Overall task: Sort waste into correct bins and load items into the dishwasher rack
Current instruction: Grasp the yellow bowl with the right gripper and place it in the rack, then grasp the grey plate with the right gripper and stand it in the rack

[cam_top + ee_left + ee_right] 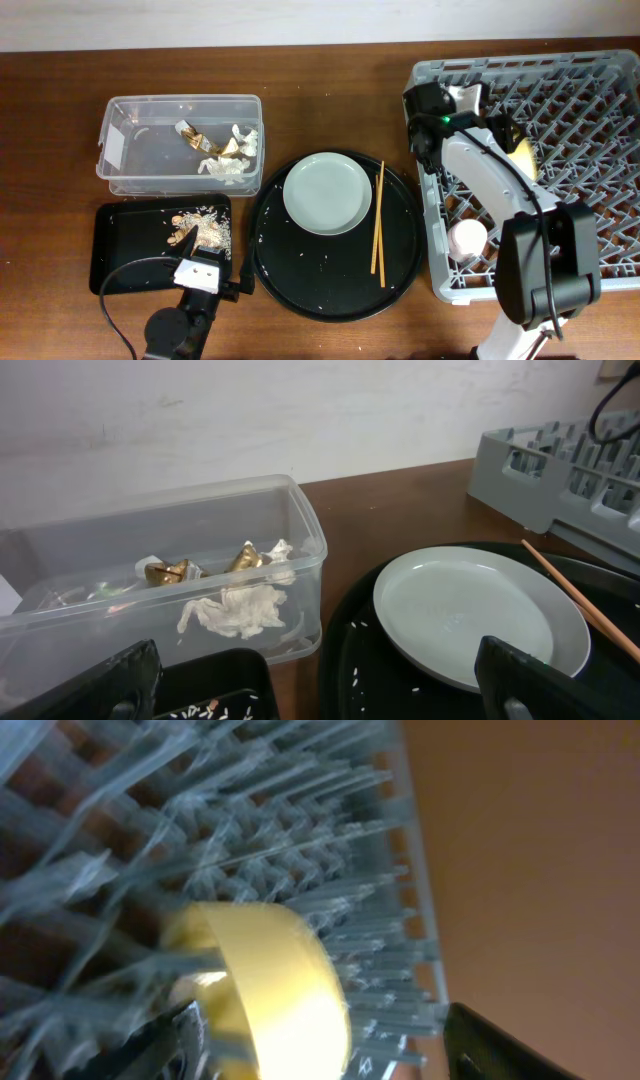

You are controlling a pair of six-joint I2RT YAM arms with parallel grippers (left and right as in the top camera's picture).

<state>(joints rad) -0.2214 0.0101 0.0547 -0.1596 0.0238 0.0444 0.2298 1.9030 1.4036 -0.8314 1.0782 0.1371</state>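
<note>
At the upper left of the overhead view, one clear tub (pixel 180 143) stood on the table (pixel 330 90), holding one wad of crumpled tissue (pixel 235 610) and what looked like two gold wrapper pieces (pixel 165 572). Below it lay one black rectangular tray (pixel 115 250), with a scatter of food scraps (pixel 200 232) at its right end. The left gripper (pixel 318 685) hung at that end, fingers wide apart and holding nothing. At centre, one round black tray (pixel 300 280) carried one plate (pixel 327 193). Two chopsticks (pixel 378 218) lay side by side just right of the plate. One rack (pixel 600 80) filled the right side, with one pink cup (pixel 467 238) near its lower left corner. Higher up, one yellow bowl (pixel 270 990) stood on edge among the pegs. The right gripper (pixel 330 1040) straddled the bowl, fingers parted, with a clear gap on one side
</note>
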